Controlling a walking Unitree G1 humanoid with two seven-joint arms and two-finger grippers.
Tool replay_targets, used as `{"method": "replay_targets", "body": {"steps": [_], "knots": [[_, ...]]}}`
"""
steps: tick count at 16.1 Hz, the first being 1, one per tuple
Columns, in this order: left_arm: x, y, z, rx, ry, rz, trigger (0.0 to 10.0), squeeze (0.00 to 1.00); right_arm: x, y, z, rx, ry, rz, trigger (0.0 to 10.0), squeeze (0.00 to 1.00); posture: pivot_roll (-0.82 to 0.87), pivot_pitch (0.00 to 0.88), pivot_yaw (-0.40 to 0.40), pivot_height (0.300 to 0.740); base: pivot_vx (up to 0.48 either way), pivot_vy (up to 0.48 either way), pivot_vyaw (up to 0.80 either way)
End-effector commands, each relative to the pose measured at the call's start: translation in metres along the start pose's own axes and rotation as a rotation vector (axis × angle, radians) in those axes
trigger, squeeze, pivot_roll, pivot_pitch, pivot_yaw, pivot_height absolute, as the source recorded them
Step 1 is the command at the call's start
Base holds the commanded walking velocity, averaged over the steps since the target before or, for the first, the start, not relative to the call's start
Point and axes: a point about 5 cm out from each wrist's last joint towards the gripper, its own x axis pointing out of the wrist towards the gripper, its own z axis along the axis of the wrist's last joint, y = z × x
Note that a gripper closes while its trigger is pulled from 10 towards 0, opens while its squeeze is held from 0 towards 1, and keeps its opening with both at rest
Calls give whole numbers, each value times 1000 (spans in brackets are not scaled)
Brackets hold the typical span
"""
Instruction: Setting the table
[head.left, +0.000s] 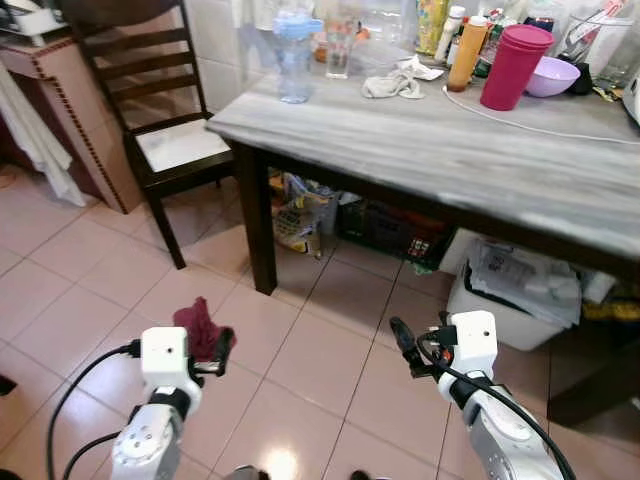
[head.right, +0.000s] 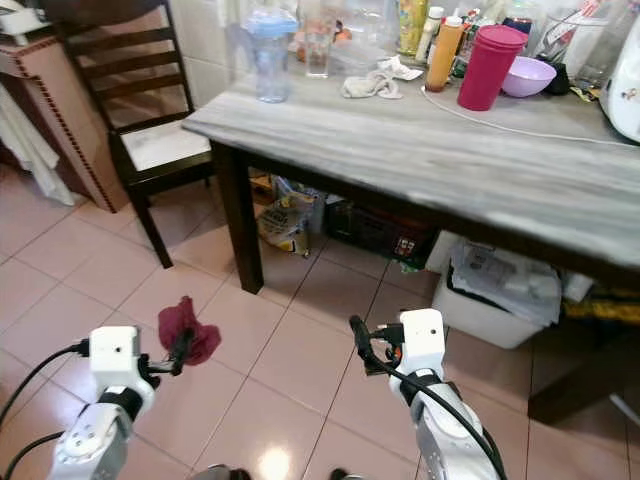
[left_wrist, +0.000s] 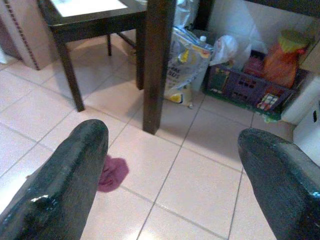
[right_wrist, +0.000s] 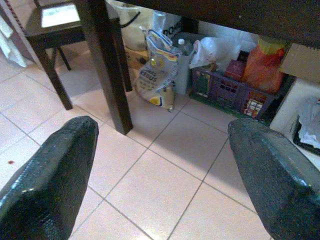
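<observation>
Where I stand the rig, a grey wood-grain table (head.left: 420, 150) on dark legs fills the upper right, over pinkish floor tiles (head.left: 320, 350).

Along the tabletop's far edge: blue bottle (head.left: 295, 55), glass (head.left: 338, 48), white rag (head.left: 392, 84), orange bottle (head.left: 466, 52), magenta tumbler (head.left: 514, 66), purple bowl (head.left: 552, 76). A white cable (head.left: 540, 127) runs toward the right edge.

Beside the table's left corner: dark chair (head.left: 160, 110), pale seat.

Under the table: printed bag (left_wrist: 182, 75), crate (left_wrist: 247, 90), white bin (head.left: 515, 305).

On the tiles, near the front leg: maroon cloth (left_wrist: 112, 172), crumpled, small.

Left gripper (head.left: 215, 350): held over the tiles at about tabletop height, fingers spread wide in the wrist view, empty.

Right gripper (head.left: 405, 345): at about tabletop height before the table, fingers equally wide in its wrist view, empty.
</observation>
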Motion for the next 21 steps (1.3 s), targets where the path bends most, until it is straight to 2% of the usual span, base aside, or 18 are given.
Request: {"method": "replay_targets", "body": {"steps": [1,6,7,12,19,21], "knots": [[0,-2,4,13,-5,-5,10000,0,-2,-2,0,7,6,-8,10000,0,-96,71,2,740,-394,0,0],[-1,-1,11,56,-25,-38,10000,0,-3,0,-1,23,4,-24,10000,0,-98,81,15,740,-306,0,0],[-2,-2,12,12,-26,-66,10000,0,-4,0,-2,24,5,-28,10000,0,-98,83,17,740,0,0,0],[-4,-5,17,10,-38,-125,10000,0,-6,0,-4,23,13,-45,10000,0,-96,94,23,740,0,0,-80],[-5,-3,16,1,-27,-152,10000,0,-5,2,-4,30,11,-47,10000,0,-94,96,33,740,0,-480,-800],[-5,-4,15,1,-24,-157,10000,0,-5,2,-4,30,6,-46,10000,0,-96,99,37,740,0,-480,-259]]}}
